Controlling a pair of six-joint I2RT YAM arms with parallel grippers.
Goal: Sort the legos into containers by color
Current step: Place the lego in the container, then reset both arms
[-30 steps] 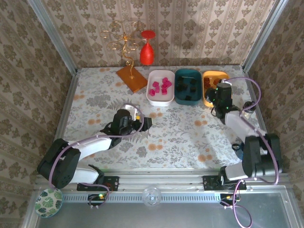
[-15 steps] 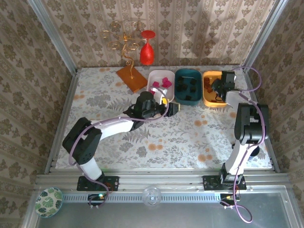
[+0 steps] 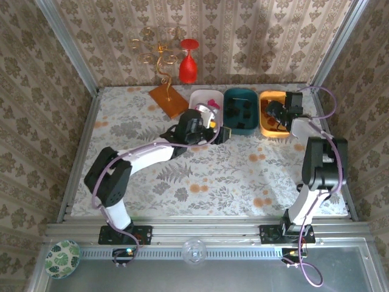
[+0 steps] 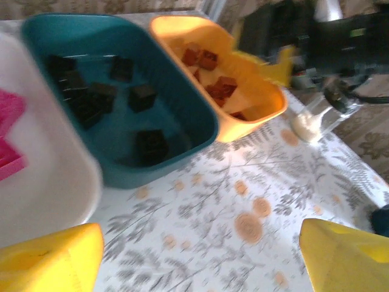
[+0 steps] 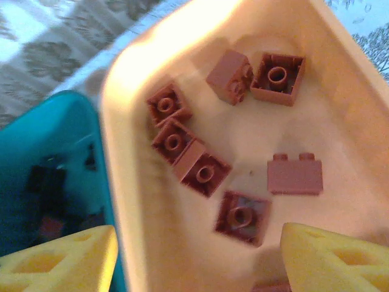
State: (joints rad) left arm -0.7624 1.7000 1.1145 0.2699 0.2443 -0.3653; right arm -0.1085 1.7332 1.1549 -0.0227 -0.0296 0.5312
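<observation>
Patterned wallpaper closes in three sides of a flower-print tabletop (image 3: 231, 176). Three containers stand side by side along its far edge, towards the far right corner, each with its long axis running from the far edge towards the near edge. From left to right they are the white tray (image 3: 200, 95), the teal tray (image 3: 241, 91) and the orange-yellow tray (image 3: 265, 125), with their long walls next to each other.

The pink legos (image 3: 213, 102) lie in the white tray. The black legos (image 4: 143, 97) are scattered over the floor of the teal tray. The brown legos (image 5: 203, 170) lie loose in the orange-yellow tray. Most of them sit flat with a round stud or a hollow underside facing up. One longer brown brick (image 5: 295, 176) lies on its side, its long axis across the tray's width in the right wrist view and its two studs pointing at the tray's far end.

The left gripper (image 4: 200, 255) hangs over the near ends of the white and teal trays, its yellow fingertips (image 4: 51, 258) spread wide with nothing between them. The right gripper (image 5: 194, 255) hangs above the orange-yellow tray, its claw also wide and empty.

A flat orange-brown tile (image 3: 169, 99) lies just left of the white tray, and a red wine glass (image 3: 188, 64) hangs from a gold stand (image 3: 159, 55) at the back wall.
</observation>
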